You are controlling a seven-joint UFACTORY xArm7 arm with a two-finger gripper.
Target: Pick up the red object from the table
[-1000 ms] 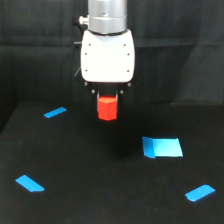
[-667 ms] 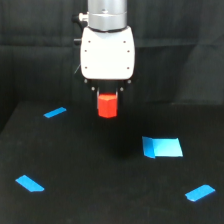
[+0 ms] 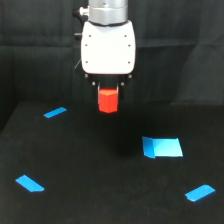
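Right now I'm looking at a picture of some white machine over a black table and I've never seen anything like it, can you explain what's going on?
The white box is the end of a robot arm, filmed by a camera standing off to one side. Under it sits its hand, a small clamp. The hand is shut on a red block and holds it in the air above the black table. On the table lie three blue tape strips and one blue rectangle. The job was picking up that block.
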